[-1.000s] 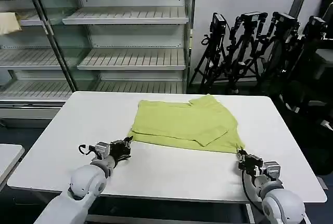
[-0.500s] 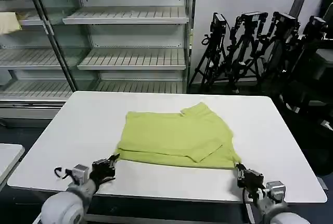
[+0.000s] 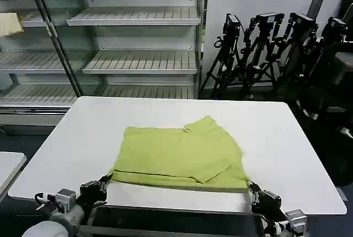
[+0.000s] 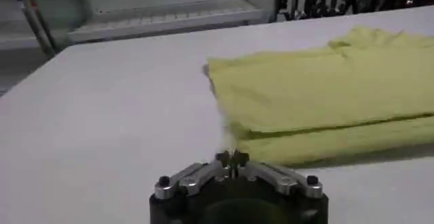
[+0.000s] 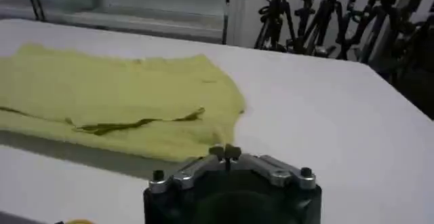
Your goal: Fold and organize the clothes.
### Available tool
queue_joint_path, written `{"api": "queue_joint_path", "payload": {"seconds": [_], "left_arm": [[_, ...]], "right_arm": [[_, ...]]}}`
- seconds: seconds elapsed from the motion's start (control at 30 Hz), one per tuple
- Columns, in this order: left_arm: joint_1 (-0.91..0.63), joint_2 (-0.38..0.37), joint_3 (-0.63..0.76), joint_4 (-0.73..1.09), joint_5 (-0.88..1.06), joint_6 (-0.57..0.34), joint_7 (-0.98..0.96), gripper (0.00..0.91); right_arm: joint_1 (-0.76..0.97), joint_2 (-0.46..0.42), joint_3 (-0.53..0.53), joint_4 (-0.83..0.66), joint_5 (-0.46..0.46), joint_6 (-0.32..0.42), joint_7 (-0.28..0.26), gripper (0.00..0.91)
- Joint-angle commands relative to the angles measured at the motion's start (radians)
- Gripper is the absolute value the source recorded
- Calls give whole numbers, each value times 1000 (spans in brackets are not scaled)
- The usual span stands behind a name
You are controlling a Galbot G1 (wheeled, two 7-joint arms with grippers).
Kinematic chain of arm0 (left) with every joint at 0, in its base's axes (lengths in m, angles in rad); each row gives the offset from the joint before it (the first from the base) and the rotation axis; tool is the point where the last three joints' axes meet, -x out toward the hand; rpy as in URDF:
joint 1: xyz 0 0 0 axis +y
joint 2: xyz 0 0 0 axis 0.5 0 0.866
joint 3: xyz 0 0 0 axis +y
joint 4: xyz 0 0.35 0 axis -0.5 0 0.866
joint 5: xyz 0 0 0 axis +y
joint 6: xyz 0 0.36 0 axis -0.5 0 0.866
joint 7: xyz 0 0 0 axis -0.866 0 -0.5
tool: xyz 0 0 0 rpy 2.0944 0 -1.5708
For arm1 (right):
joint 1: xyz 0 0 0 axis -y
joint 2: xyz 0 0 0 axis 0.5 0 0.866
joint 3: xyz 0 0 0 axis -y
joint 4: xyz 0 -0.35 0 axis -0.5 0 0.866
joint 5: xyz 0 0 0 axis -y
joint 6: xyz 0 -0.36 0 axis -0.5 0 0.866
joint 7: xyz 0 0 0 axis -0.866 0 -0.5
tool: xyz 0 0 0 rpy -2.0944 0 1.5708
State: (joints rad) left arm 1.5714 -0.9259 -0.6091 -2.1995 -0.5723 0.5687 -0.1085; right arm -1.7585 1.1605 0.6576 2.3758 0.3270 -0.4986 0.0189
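The lime T-shirt (image 3: 179,157) lies partly folded on the white surface (image 3: 83,127), with its long axis running left to right across the robot's front and its near hem close to the surface's near edge. That hem is the relation that counts: it stretches between the 2 pincers, each holding 1 end of it. The left pincer (image 3: 98,188) sits at the near-left corner of the shirt, low at the surface's edge; in the left wrist view its fingertips (image 4: 232,157) are pressed together on a thin pinch of yellow fabric, and the folded stack (image 4: 325,96) lies just ahead of it and off to 1 side. The right pincer (image 3: 258,194) is at the near-right corner, likewise closed, with its tips (image 5: 227,152) meeting at the shirt's edge in the right wrist view. Neither arm is nearer; they are matched across the hem, so any next lift or pull would likely need both moving together, keeping the hem taut and parallel to the surface's edge. A sleeve flap (image 3: 201,124) bunches at the far side.
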Motion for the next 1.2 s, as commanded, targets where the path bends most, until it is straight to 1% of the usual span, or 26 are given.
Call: {"api": "queue_joint_path", "payload": {"seconds": [0.03, 0.1, 0.17, 0.2, 0.23, 0.27, 0.3, 0.37, 0.4, 0.47, 0.5, 0.53, 0.6, 0.63, 0.7, 0.77, 0.9, 1.03, 1.2], "left_arm": [[52, 2, -43, -94, 8, -1, -6, 907], [47, 5, -52, -136, 5, 0, -8, 907], [30, 12, -50, -158, 5, 0, -8, 907], [-12, 16, -27, -158, 6, 0, -8, 907], [-49, 18, -12, -148, 7, 3, -10, 907], [-72, 20, 1, -134, 7, 3, -9, 907], [-140, 25, 25, -101, 7, 0, 3, 907], [-206, 30, 53, -35, 7, -9, 37, 907], [-290, 32, 84, 18, 7, -17, 61, 907], [-374, 33, 139, 92, 9, -29, 65, 907], [-438, 32, 172, 158, 8, -32, 65, 907], [-479, 30, 198, 197, 3, -32, 59, 907], [-560, 26, 241, 265, -5, -30, 52, 907], [-598, 25, 262, 287, -10, -30, 51, 907], [-653, 21, 304, 326, -11, -24, 46, 907], [-708, 16, 348, 380, -11, -21, 45, 907], [-782, 4, 392, 471, -26, -11, 44, 907], [-840, -15, 422, 569, -34, -8, 47, 907], [-859, -17, 425, 634, -78, 8, 62, 907]], "right_arm": [[-58, -6, 45, 98, 9, 24, -11, 907], [10, -7, 51, 87, 22, 27, -2, 907], [119, -8, 30, 37, 27, 10, 29, 907], [176, -12, 11, 12, 32, 1, 51, 907], [242, -15, 1, -22, 41, -5, 61, 907], [327, -24, -27, -71, 55, -21, 90, 907], [421, -30, -51, -103, 92, -39, 112, 907], [540, -39, -98, -188, 110, -71, 136, 907], [603, -47, -141, -251, 137, -76, 163, 907], [740, -49, -209, -334, 173, -79, 211, 907], [781, -48, -233, -360, 177, -79, 216, 907], [827, -45, -255, -429, 178, -79, 216, 907], [923, -40, -305, -508, 191, -80, 226, 907], [942, -37, -323, -521, 191, -80, 227, 907], [1004, -25, -373, -598, 192, -81, 240, 907], [1048, -8, -407, -652, 190, -81, 239, 907], [1129, 35, -453, -763, 182, -81, 231, 907], [1189, 77, -475, -888, 170, -81, 218, 907], [1246, 138, -485, -1019, 121, -81, 198, 907]]}}
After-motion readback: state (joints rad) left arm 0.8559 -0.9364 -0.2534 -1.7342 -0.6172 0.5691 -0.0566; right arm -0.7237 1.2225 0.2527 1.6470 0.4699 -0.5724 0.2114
